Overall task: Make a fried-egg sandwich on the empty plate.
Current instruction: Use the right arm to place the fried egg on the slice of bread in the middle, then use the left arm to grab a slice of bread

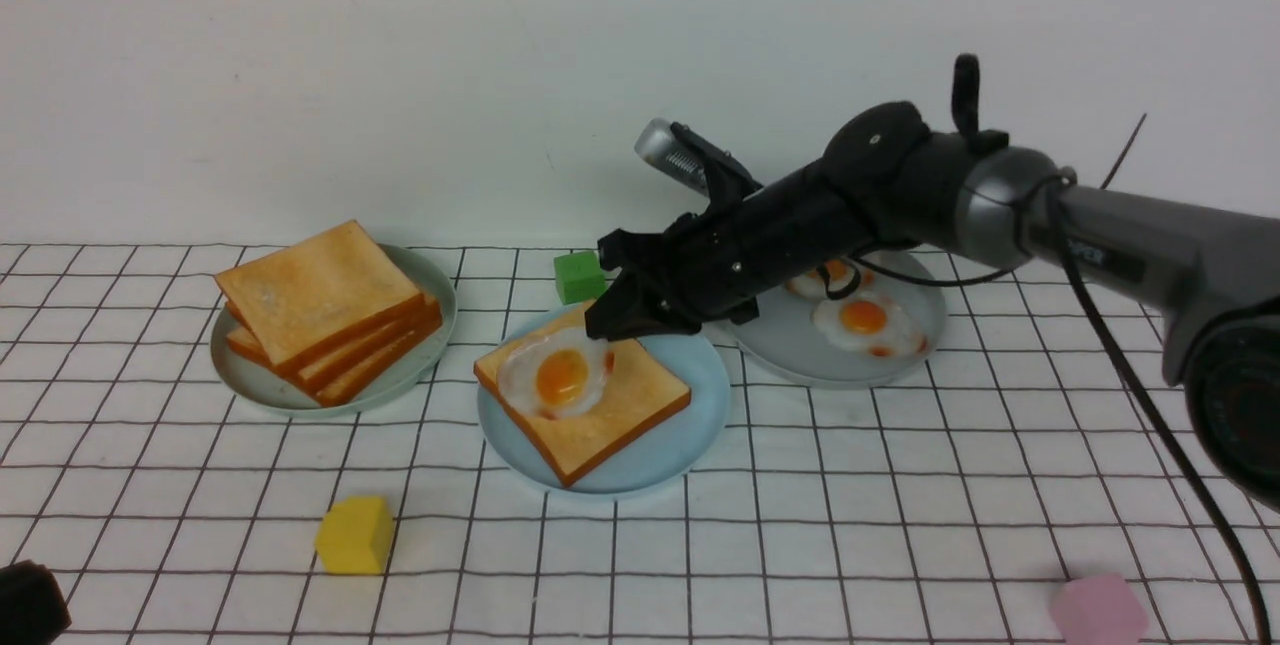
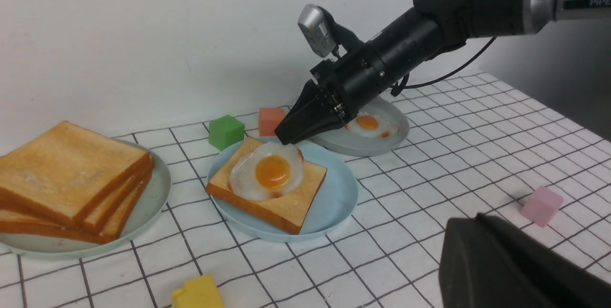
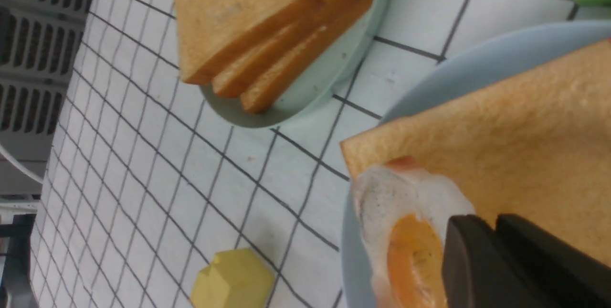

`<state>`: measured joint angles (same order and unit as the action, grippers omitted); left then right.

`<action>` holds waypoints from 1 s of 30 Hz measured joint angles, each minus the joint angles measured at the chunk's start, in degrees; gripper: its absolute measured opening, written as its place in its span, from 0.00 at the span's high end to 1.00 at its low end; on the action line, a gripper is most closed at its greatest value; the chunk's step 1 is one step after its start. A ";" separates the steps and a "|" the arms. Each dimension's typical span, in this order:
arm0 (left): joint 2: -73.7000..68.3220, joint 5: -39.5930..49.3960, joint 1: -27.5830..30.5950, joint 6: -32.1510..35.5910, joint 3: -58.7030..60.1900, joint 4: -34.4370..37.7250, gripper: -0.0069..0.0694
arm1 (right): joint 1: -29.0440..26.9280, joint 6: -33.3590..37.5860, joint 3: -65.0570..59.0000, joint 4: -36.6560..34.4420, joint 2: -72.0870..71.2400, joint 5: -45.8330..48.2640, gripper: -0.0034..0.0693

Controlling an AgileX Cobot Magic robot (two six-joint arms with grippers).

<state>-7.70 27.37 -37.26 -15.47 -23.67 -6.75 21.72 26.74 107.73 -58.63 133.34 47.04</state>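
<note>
A light blue plate [image 1: 703,403] at the middle of the table holds one toast slice [image 1: 628,403], and a fried egg [image 1: 556,375] lies on top of it. My right gripper [image 1: 609,325] reaches down from the right to the egg's far edge. Its fingers are pressed together on the rim of the egg white [image 3: 410,193], which runs in behind the fingertips [image 3: 460,231]. My left gripper [image 2: 476,214] is shut and empty, high over the near left of the table and well away from the plate.
A pile of toast slices [image 1: 320,297] sits on a grey-green plate [image 1: 258,387] at the left. A grey plate [image 1: 790,345] at the right holds more fried eggs [image 1: 866,321]. Green [image 1: 578,275], yellow [image 1: 353,535], pink [image 1: 1098,610] and orange [image 2: 271,120] cubes lie scattered around.
</note>
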 joint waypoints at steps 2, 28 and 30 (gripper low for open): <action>0.00 0.17 0.00 0.00 0.00 0.51 0.90 | 0.00 0.00 0.00 0.26 0.45 -0.43 0.83; -42.15 14.43 0.00 -15.63 -15.35 -5.73 0.93 | -5.64 -17.55 -13.87 45.16 -37.00 15.23 0.96; -49.02 16.10 0.25 -12.45 -20.57 -5.86 0.93 | -5.47 -18.30 -20.10 45.34 -43.65 14.41 0.95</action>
<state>-56.72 43.46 -37.01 -27.92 -44.24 -12.61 16.24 8.44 87.63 -13.29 89.69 61.45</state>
